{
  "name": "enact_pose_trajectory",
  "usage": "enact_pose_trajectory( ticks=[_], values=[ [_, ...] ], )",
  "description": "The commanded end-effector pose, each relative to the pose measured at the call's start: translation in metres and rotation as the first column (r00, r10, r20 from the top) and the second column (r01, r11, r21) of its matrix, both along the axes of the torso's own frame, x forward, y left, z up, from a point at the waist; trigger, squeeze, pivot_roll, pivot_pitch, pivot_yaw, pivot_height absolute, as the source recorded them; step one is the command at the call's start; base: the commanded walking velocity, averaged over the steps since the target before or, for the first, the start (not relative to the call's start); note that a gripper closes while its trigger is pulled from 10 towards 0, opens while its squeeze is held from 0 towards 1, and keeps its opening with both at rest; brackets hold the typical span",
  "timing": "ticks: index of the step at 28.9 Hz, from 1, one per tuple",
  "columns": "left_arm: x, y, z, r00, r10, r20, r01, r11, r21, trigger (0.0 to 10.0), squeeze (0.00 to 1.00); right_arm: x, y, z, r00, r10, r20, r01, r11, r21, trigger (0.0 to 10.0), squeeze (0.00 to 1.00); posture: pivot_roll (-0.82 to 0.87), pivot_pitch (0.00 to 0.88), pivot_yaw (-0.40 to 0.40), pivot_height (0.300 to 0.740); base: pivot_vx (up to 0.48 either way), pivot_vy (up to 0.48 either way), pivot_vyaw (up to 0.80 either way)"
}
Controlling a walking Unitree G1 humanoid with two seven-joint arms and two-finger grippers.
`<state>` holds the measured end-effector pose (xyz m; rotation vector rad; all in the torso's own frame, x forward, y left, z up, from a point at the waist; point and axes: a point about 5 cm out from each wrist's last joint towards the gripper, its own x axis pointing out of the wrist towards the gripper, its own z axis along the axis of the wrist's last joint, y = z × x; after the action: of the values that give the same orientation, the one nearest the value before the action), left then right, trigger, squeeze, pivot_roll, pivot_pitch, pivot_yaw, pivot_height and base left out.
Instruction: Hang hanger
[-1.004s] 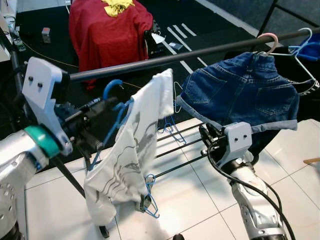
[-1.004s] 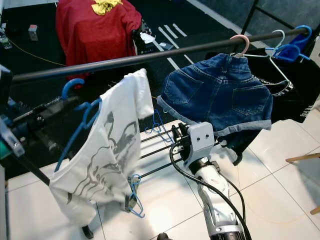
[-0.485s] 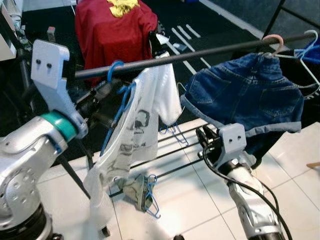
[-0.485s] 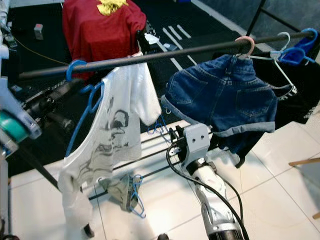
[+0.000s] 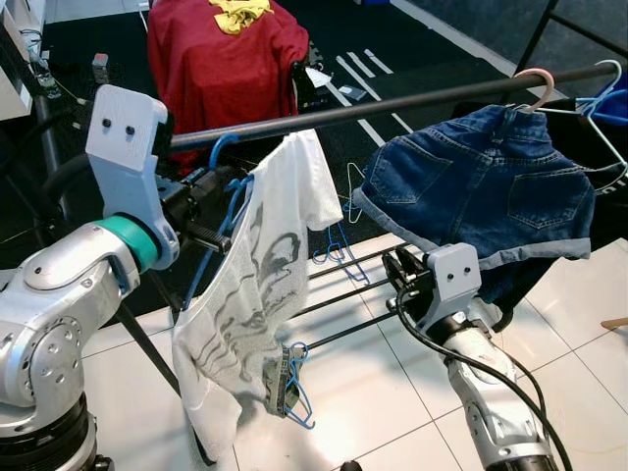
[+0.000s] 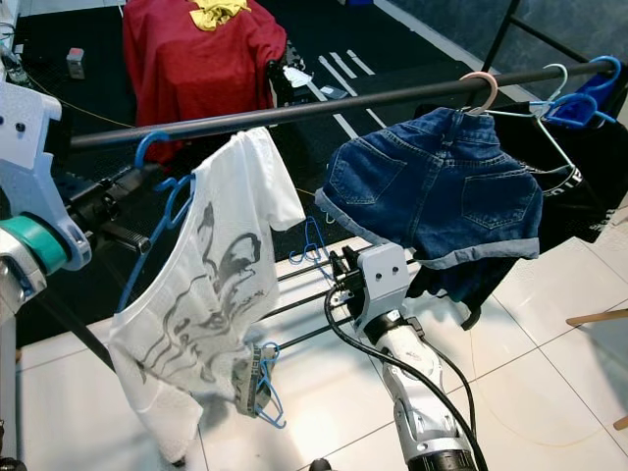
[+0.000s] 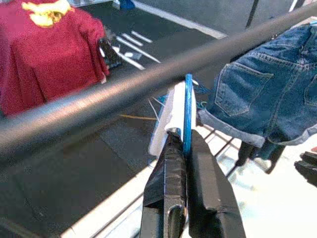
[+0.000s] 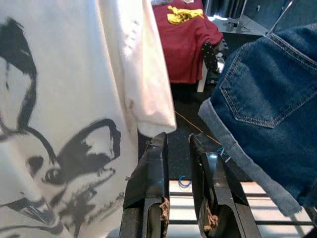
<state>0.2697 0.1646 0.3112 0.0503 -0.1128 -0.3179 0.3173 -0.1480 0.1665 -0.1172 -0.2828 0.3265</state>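
blue hanger at the rail

you had one blue hanger (image 7: 187, 111) carrying one white shirt (image 5: 257, 294), clamped between the left gripper (image 7: 187, 147) fingers, its hook right at the black rail (image 5: 392, 102). right gripper (image 8: 177, 148) sat low, fingers slightly apart, empty. since half a second before, the shirt swung out wider.

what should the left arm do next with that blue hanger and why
Probably raise the left tool a little so the hook clears the top of the rail. It is shut on the blue hanger, whose hook sits right at the rail, not yet over it. The white t-shirt hangs from it, and the right tool holds nothing.
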Motion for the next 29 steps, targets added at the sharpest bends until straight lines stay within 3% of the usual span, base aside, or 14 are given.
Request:
enact_pose_trajectory(
  ticks=[1,3,5,8,10,11,12,13,15,16,21,25,26,29],
  values=[
    [0.0,0.005,0.001,0.999,0.04,-0.001,-0.04,0.999,-0.006,10.0,0.0,-0.002,0.0,-0.007,1.0,0.001,-0.02,-0.001,1.0,-0.003,10.0,0.0,-0.01,0.181,0.06,0.74,0.0,0.0,0.0],
    [0.005,0.009,0.005,0.995,0.102,0.005,-0.101,0.99,-0.097,10.0,0.0,-0.002,0.0,-0.007,1.0,-0.002,-0.019,0.002,1.0,-0.001,10.0,0.0,-0.01,0.181,0.062,0.74,0.0,0.0,0.0],
    [0.004,0.012,0.014,0.994,0.095,0.053,-0.086,0.985,-0.149,10.0,0.0,-0.002,-0.001,-0.006,1.0,-0.003,-0.017,0.003,1.0,-0.001,10.0,0.0,-0.01,0.181,0.061,0.74,0.0,0.0,0.0],
    [-0.001,0.017,0.023,0.99,0.081,0.116,-0.062,0.985,-0.158,10.0,0.0,-0.001,-0.001,-0.007,1.0,-0.002,-0.016,0.002,1.0,-0.001,10.0,0.0,-0.01,0.18,0.06,0.74,0.0,0.0,0.0],
    [-0.006,0.018,0.027,0.987,0.042,0.153,-0.022,0.991,-0.129,10.0,0.0,-0.001,-0.001,-0.007,1.0,-0.001,-0.016,0.001,1.0,-0.001,10.0,0.0,0.0,0.18,0.06,0.74,0.0,0.0,0.0],
    [-0.014,0.018,0.029,0.98,-0.043,0.194,0.056,0.996,-0.066,10.0,0.0,-0.001,0.0,-0.007,1.0,0.001,-0.017,-0.001,1.0,0.0,10.0,0.0,0.0,0.18,0.058,0.74,0.0,0.0,0.0],
    [-0.014,0.018,0.029,0.98,-0.043,0.194,0.056,0.996,-0.066,10.0,0.0,-0.001,0.0,-0.007,1.0,0.001,-0.017,-0.001,1.0,0.0,10.0,0.0,0.0,0.18,0.058,0.74,0.0,0.0,0.0],
    [-0.02,0.017,0.028,0.973,-0.119,0.2,0.126,0.992,-0.025,10.0,0.0,-0.001,0.001,-0.007,1.0,0.003,-0.018,-0.003,1.0,0.001,10.0,0.0,0.0,0.18,0.058,0.74,0.0,0.0,0.0],
    [-0.02,0.017,0.028,0.973,-0.119,0.2,0.126,0.992,-0.025,10.0,0.0,-0.001,0.001,-0.007,1.0,0.003,-0.018,-0.003,1.0,0.001,10.0,0.0,0.0,0.18,0.058,0.74,0.0,0.0,0.0],
    [-0.025,0.016,0.028,0.963,-0.173,0.207,0.173,0.985,0.017,10.0,0.0,-0.001,0.001,-0.007,1.0,0.005,-0.018,-0.005,1.0,0.001,10.0,0.0,0.0,0.179,0.057,0.74,0.0,0.0,0.0],
    [-0.018,0.016,0.024,0.977,-0.121,0.174,0.121,0.993,0.014,10.0,0.0,0.0,0.001,-0.007,1.0,0.005,-0.018,-0.005,1.0,0.001,10.0,0.0,-0.01,0.18,0.057,0.74,0.0,0.0,0.0],
    [-0.007,0.017,0.019,0.992,-0.006,0.13,0.006,1.0,-0.002,10.0,0.0,0.0,0.0,-0.007,1.0,0.002,-0.017,-0.002,1.0,-0.001,10.0,0.0,-0.01,0.18,0.058,0.74,0.0,0.0,0.0],
    [0.002,0.021,0.013,0.993,0.097,0.071,-0.093,0.994,-0.056,10.0,0.0,-0.001,-0.001,-0.007,1.0,-0.001,-0.017,0.001,1.0,-0.002,10.0,0.0,-0.01,0.177,0.058,0.74,0.0,0.0,0.0],
    [0.004,0.023,0.012,0.991,0.119,0.06,-0.114,0.99,-0.082,10.0,0.0,-0.001,-0.001,-0.007,1.0,-0.002,-0.017,0.002,1.0,-0.002,10.0,0.0,-0.01,0.177,0.058,0.74,0.0,0.0,0.0]
  ],
)
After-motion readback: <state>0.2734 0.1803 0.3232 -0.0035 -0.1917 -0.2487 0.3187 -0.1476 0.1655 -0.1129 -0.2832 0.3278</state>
